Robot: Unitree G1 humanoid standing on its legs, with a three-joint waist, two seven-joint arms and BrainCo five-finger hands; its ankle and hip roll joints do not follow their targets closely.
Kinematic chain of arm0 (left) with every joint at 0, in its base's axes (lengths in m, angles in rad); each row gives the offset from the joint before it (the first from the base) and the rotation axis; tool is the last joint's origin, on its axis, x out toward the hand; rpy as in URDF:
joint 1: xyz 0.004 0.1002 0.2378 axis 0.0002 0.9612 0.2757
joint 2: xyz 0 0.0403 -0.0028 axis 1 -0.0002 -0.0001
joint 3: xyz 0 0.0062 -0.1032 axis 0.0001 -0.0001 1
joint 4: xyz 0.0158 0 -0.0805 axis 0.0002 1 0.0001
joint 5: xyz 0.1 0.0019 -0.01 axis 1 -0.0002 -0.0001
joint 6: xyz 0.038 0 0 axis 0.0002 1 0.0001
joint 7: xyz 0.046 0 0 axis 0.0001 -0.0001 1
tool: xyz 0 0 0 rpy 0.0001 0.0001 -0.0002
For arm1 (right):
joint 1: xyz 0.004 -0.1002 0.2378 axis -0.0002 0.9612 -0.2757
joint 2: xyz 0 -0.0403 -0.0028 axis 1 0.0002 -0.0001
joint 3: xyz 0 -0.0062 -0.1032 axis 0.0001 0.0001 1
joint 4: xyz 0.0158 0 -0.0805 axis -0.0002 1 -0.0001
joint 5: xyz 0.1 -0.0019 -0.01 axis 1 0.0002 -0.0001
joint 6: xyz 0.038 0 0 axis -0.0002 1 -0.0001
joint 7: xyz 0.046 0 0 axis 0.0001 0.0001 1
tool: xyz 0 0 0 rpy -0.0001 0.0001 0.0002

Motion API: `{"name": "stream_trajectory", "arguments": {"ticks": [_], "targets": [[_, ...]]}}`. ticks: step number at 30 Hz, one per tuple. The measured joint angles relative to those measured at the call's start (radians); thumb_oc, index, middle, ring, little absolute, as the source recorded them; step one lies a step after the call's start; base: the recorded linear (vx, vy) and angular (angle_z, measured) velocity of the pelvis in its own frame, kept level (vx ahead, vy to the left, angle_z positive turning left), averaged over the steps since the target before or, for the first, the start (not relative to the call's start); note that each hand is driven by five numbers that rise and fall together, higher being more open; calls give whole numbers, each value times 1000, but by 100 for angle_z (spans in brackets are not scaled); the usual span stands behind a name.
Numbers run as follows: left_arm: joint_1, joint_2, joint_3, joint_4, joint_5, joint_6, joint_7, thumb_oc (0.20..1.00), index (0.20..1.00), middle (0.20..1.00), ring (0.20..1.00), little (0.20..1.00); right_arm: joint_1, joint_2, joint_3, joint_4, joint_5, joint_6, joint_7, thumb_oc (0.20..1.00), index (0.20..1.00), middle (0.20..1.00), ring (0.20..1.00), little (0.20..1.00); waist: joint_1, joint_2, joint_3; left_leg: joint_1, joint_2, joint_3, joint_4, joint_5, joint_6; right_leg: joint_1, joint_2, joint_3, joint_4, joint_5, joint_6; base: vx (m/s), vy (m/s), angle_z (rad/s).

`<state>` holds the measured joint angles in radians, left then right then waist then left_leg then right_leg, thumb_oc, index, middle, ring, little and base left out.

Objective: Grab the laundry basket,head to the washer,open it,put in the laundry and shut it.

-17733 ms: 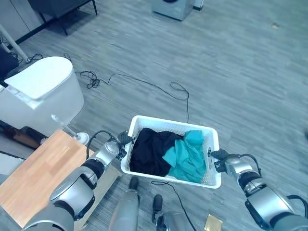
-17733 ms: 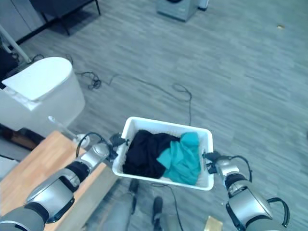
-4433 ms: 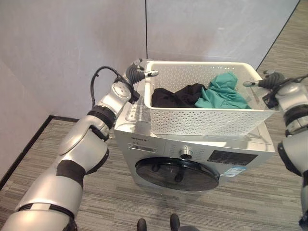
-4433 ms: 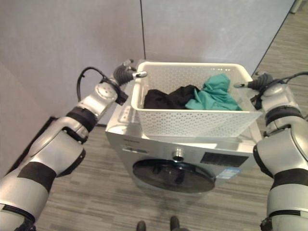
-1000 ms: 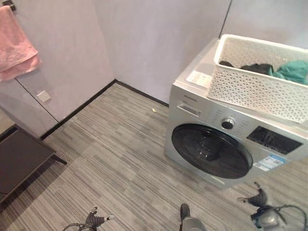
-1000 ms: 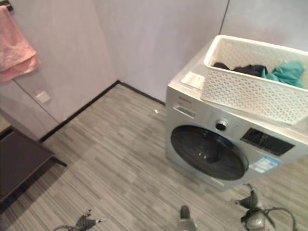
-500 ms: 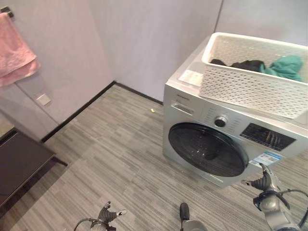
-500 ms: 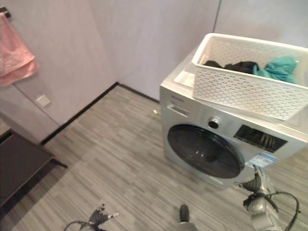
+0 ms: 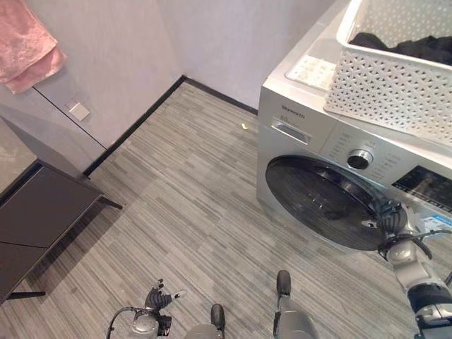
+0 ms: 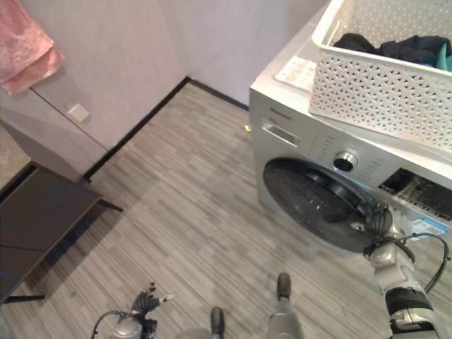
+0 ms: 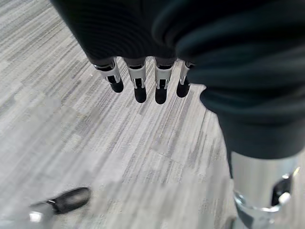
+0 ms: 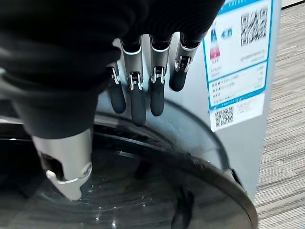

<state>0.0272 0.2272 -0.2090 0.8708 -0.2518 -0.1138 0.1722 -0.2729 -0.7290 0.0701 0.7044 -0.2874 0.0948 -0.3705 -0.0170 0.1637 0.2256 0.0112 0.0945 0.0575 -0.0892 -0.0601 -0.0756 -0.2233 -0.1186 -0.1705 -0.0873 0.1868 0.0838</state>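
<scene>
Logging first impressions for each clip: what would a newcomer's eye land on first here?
The silver washer with its dark round door, and the white laundry basket of dark clothes on top. The right robot hand, fingers straight, reaches at the door's edge. A pink towel hangs on the far wall.

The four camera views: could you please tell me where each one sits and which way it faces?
Left eye view: on the head, looking down at the washer, basket on top; both robot hands low.
Right eye view: beside it, same scene.
Left wrist view: on the left wrist, along the open left robot hand to the floor.
Right wrist view: along the open right robot hand at the washer door, shared with the eye views.
</scene>
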Motion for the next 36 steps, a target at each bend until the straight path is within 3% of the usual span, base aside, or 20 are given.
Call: {"name": "stream_trajectory", "arguments": {"ticks": [6, 10, 16, 18, 21, 22, 24, 27, 28, 30, 32, 34, 36], "targets": [[-25, -9, -10, -28, -57, -16, 3, 1000, 1000, 1000, 1000, 1000, -104, 24, 61, 82, 36, -2, -72, 1000, 1000, 1000, 1000, 1000, -2, 17, 36, -28, 0, -3, 0, 10, -7, -27, 0, -2, 0, 9, -4, -6, -5, 1], [-34, -43, -11, -27, -62, -16, 11, 1000, 1000, 1000, 1000, 1000, -116, 98, 104, 91, 79, -2, -71, 1000, 1000, 1000, 1000, 1000, -8, 12, 38, -31, 10, -3, -1, 13, -10, -30, 10, -3, 0, 9, -7, 8, -5, 0], [-36, -53, 1, -28, -63, -15, 36, 1000, 1000, 1000, 1000, 1000, 30, 261, 187, 20, 197, -77, -52, 1000, 1000, 1000, 1000, 1000, -45, -32, 26, 11, 33, -25, -2, 21, -24, 32, 26, -36, -1, -1, -21, 44, 11, 9], [-26, -42, 2, -41, -62, -10, 54, 1000, 1000, 1000, 1000, 1000, 56, 309, 269, 27, 224, -86, 3, 1000, 1000, 1000, 1000, 1000, -39, -56, 8, 24, 39, -29, -5, 18, -23, 48, 31, -35, -7, -10, -29, 46, 54, 8], [12, -17, 9, -142, -55, -13, 72, 1000, 1000, 1000, 1000, 1000, 100, 373, 313, 29, 243, -99, 5, 1000, 1000, 1000, 1000, 1000, -36, -77, -19, 22, 41, -48, -8, 12, -20, 52, 31, -48, -3, -11, -31, 37, 45, 9], [61, 32, 22, -303, -28, -8, 96, 1000, 1000, 1000, 1000, 1000, 113, 426, 334, 60, 243, -111, 7, 1000, 1000, 1000, 1000, 1000, -23, -91, -37, 29, 43, -50, -8, 12, -20, 61, 27, -71, 0, -10, -33, 39, 61, 7], [95, 85, 41, -412, 22, -20, 126, 1000, 1000, 1000, 1000, 1000, 130, 445, 353, 87, 242, -119, 8, 1000, 1000, 1000, 1000, 1000, -18, -83, -64, 28, 46, -62, -8, 12, -19, 69, 26, -83, -6, -11, -34, 39, 31, 15], [125, 228, 89, -609, 245, -12, 213, 1000, 1000, 1000, 1000, 1000, 151, 445, 368, 124, 220, -124, 41, 1000, 1000, 1000, 1000, 1000, 8, -79, -96, 42, 50, -73, -9, 12, -19, 84, 30, -87, -9, -12, -36, 40, 7, 6], [156, 298, 200, -784, 396, 11, 263, 1000, 1000, 1000, 1000, 1000, 164, 447, 364, 143, 193, -140, 70, 1000, 1000, 1000, 1000, 1000, 22, -77, -113, 42, 53, -74, -9, 12, -19, 85, 33, -89, -9, -12, -36, 32, -5, 3], [149, 328, 292, -867, 467, 2, 301, 1000, 1000, 1000, 1000, 1000, 177, 442, 363, 150, 191, -142, 74, 1000, 1000, 1000, 1000, 1000, 31, -66, -137, 42, 53, -75, -9, 13, -19, 85, 33, -89, -9, -12, -36, 0, 0, 0], [144, 382, 373, -1054, 546, 10, 289, 1000, 1000, 1000, 1000, 1000, 185, 439, 345, 197, 154, -162, 88, 1000, 1000, 1000, 1000, 1000, 35, -62, -163, 43, 53, -77, -9, 14, -21, 87, 32, -91, -9, -13, -38, 16, -9, 3], [109, 436, 375, -1142, 589, -27, 276, 1000, 1000, 1000, 1000, 1000, 180, 437, 345, 217, 150, -162, 103, 1000, 1000, 1000, 1000, 1000, 39, -63, -178, 44, 52, -76, -9, 14, -22, 88, 31, -91, -9, -13, -38, 0, 0, 0], [46, 421, 351, -1201, 589, -46, 224, 1000, 1000, 1000, 1000, 1000, 176, 434, 345, 250, 149, -162, 121, 1000, 1000, 1000, 1000, 1000, 33, -61, -187, 50, 51, -75, -8, 14, -22, 94, 30, -91, -9, -13, -37, 23, -3, 0]]}}
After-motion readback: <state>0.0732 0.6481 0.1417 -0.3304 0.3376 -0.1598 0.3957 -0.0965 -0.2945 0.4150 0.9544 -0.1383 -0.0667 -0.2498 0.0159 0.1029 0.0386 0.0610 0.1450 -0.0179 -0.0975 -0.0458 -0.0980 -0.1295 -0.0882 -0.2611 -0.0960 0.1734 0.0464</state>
